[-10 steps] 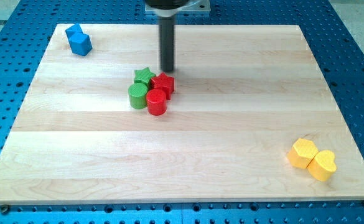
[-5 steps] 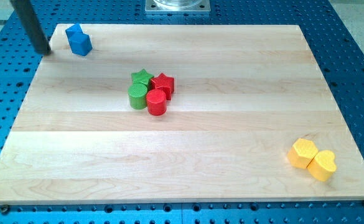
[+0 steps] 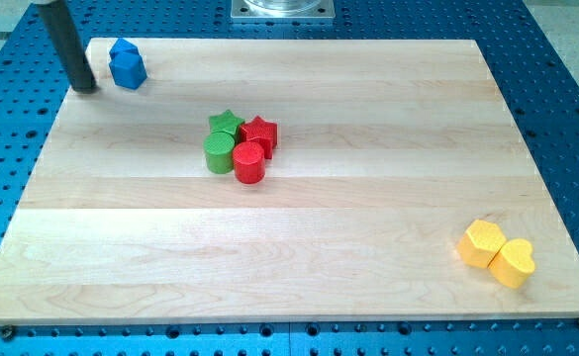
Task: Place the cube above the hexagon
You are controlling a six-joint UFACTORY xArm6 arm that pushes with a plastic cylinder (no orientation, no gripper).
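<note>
A blue cube (image 3: 129, 69) lies near the board's top left corner, with a second small blue block (image 3: 121, 46) touching it just above. A yellow hexagon (image 3: 482, 242) lies near the bottom right corner, touching a yellow heart (image 3: 513, 263) on its right. My tip (image 3: 85, 89) rests on the board's left edge, a short way left of the blue cube and apart from it. The dark rod rises from the tip to the view's top left.
A tight cluster sits left of the board's middle: a green star (image 3: 227, 123), a red star (image 3: 260, 131), a green cylinder (image 3: 219, 153) and a red cylinder (image 3: 249, 163). A blue perforated table (image 3: 566, 119) surrounds the wooden board.
My tip went from just above the red star to the top left corner, then shifted slightly right toward the blue cube. The small blue block has shifted slightly right and the green star slightly left; the other blocks have not visibly moved.
</note>
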